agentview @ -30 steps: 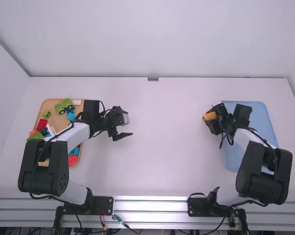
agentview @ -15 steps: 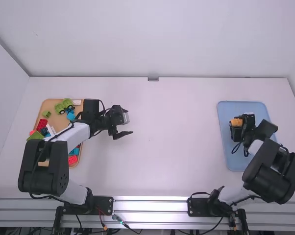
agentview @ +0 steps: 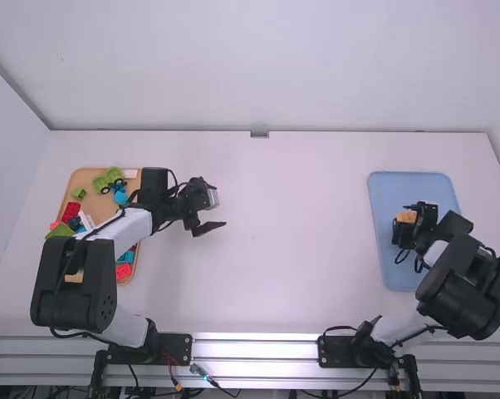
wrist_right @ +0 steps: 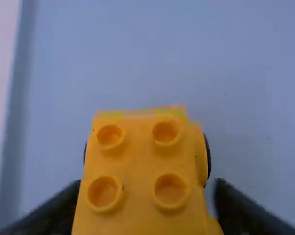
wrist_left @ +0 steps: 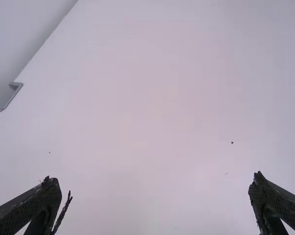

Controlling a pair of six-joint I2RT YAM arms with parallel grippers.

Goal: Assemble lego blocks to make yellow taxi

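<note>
Two arms stand on a metal rail (agentview: 258, 349) along the near edge of the worktop (agentview: 275, 249), the left base (agentview: 150, 347) at seven o'clock from its middle, the right base (agentview: 358, 351) at five. On the tan tray (agentview: 84, 177) at nine o'clock, partly covered by the left arm, a red brick (agentview: 123, 271) lies toward the tray's five o'clock, with a blue brick (agentview: 125, 257) just beyond. A larger green brick (agentview: 59, 231) sits at the tray's eight o'clock.

At three o'clock, the right gripper (agentview: 407, 220) is over the blue tray (agentview: 385, 191), its jaws opening around a yellow block piece (agentview: 406, 216). In the right wrist view that piece shows four studs on top, and dark rounded parts at two opposite sides; whether it touches the tray cannot be told.

Left of the middle, the left gripper (agentview: 212, 205) hangs between ten and nine o'clock, jaws spread wide around nothing.

Farther off, a small green brick (agentview: 79, 193) lies near the tan tray's eleven o'clock, a wheeled green piece (agentview: 107, 179) near its twelve. A small metal bracket (agentview: 259, 134) marks twelve o'clock at the worktop's far edge.
</note>
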